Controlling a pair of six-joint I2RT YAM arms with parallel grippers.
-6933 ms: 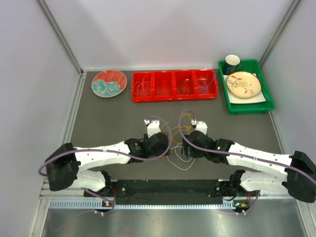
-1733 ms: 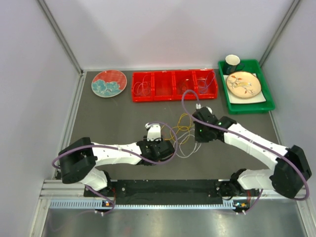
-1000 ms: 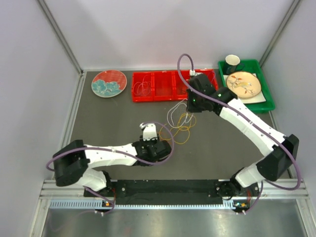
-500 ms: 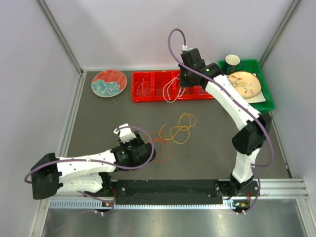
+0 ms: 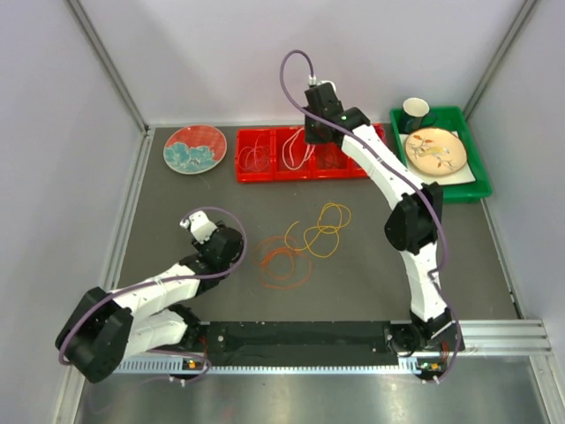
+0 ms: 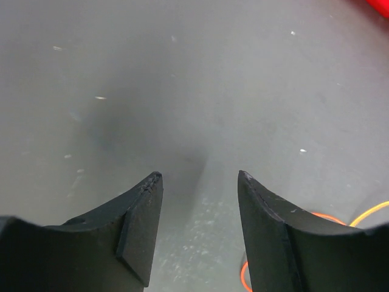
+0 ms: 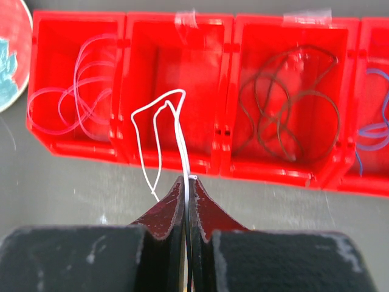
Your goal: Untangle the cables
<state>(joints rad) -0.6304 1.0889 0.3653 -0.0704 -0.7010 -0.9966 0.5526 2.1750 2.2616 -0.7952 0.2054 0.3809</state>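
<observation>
Cables [image 5: 298, 152]: hair-thin wire loops, two loose on the dark matte desk [image 5: 177, 203], one pinched over the red tray [image 5: 311, 173].
The left gripper [image 6: 200, 175] hangs near the desk's near-left corner, its black wedge-shaped fingers spread over bare, speckled surface. Right of it, mid-desk, an orange cable [image 5: 284, 250] lies in a flat round coil, touching a yellow cable [image 5: 322, 231] looped in a figure-eight. At the far edge, the glossy plastic tray's four compartments hold a pale pink tangle [image 7: 79, 85], the dangling white cable [image 7: 134, 120], dark rings [image 7: 292, 97] and a purple strand [image 7: 374, 131]. The right gripper [image 7: 188, 179] is pressed together on the white cable, over the second compartment's front wall.
</observation>
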